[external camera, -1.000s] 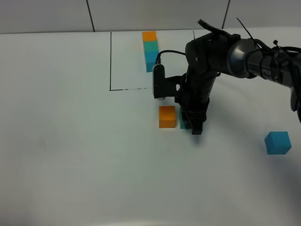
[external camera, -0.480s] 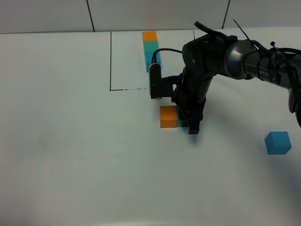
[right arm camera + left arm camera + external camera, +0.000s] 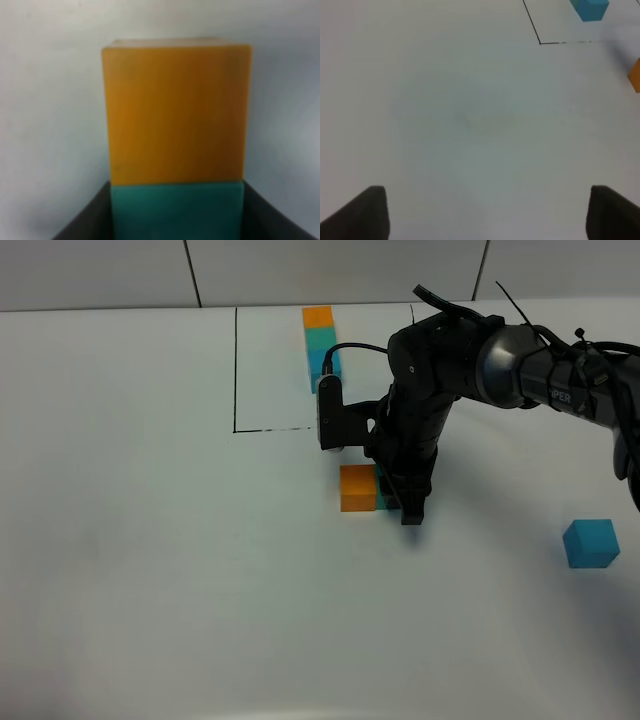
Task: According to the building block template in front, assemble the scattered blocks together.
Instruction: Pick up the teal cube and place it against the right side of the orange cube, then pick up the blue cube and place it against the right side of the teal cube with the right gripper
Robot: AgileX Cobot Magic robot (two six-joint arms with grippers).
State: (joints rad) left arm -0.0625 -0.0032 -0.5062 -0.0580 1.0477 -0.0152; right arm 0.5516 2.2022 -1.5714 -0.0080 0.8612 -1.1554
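The right arm (image 3: 530,365) enters from the right edge of the high view, in its upper half, and reaches to the middle of the frame. There its wrist bends steeply downward. The right hand (image 3: 407,502) points at the bench (image 3: 150,570), its dark fingers (image 3: 85,222) closed against both sides of the teal-green cube (image 3: 176,210). The left hand (image 3: 487,215) shows in its own wrist view as two dark fingertips in the lower corners, spread wide apart.
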